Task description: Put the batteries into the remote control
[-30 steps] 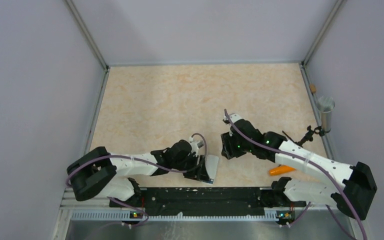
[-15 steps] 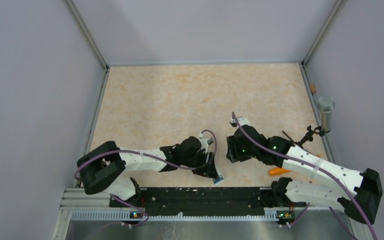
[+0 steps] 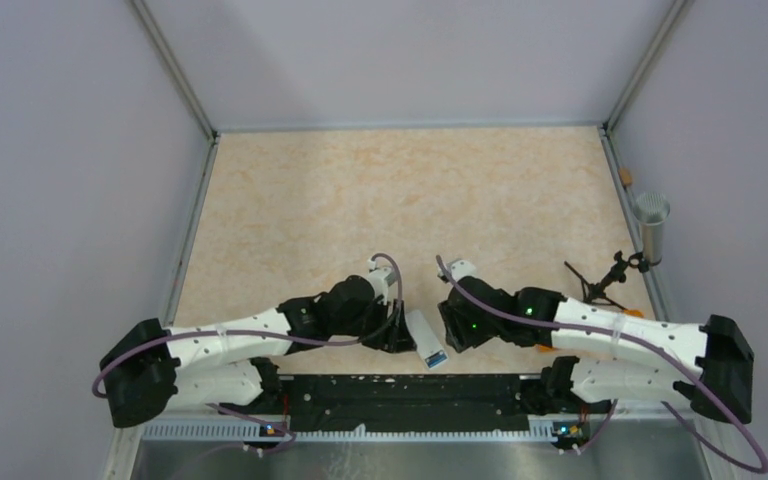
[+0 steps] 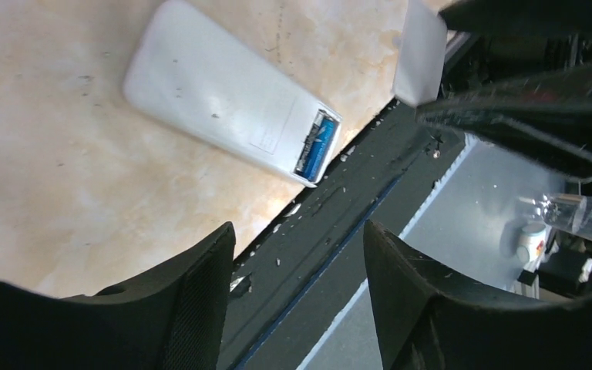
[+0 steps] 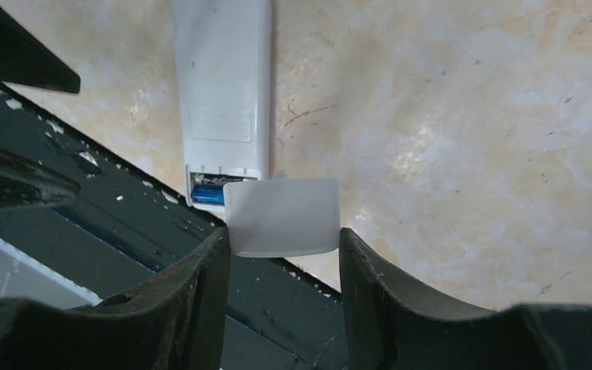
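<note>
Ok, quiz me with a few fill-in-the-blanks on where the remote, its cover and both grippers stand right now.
The remote control lies on the table with its plain ____ facing up.
In its open compartment a ____ battery shows.
The right gripper pinches a flat ____ battery cover.
The left gripper hangs over the remote with fingers ____, holding nothing.
Missing words: back; blue; white; open.

Our walled table [image 3: 360, 200]
We see its beige marbled top, pale lilac walls [image 3: 60, 150] on three sides, metal posts [image 3: 175, 70] at the corners
</note>
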Motion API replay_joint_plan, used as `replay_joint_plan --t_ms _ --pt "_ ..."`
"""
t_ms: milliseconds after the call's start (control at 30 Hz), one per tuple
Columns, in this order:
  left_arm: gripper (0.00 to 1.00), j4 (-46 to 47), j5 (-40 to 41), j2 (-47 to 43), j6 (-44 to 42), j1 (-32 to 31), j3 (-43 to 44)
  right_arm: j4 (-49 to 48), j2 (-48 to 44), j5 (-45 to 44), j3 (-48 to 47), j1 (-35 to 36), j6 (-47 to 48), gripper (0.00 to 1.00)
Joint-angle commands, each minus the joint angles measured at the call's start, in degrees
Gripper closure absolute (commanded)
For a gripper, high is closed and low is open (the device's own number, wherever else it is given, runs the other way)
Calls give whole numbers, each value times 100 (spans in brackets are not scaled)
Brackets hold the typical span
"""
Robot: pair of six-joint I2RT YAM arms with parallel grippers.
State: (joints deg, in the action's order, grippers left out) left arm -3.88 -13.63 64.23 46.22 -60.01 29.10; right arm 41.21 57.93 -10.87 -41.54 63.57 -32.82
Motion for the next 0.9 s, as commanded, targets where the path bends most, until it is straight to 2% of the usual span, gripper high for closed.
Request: replay_joint_plan --t_ms 0,333,600,867 --pt "36 -409 413 -375 -130 64 -31 -317 301 -262 76 505 -150 84" --pt "32 -738 782 -1135 -97 151 -229 -613 1070 -600 -46 1172 -428 85" --pt "31 -838 761 -1293 -89 167 -331 -646 1389 -833 -153 1523 -873 84" --pt "30 -712 680 -1294 -102 174 -427 -281 1751 -829 -467 1613 -1172 86"
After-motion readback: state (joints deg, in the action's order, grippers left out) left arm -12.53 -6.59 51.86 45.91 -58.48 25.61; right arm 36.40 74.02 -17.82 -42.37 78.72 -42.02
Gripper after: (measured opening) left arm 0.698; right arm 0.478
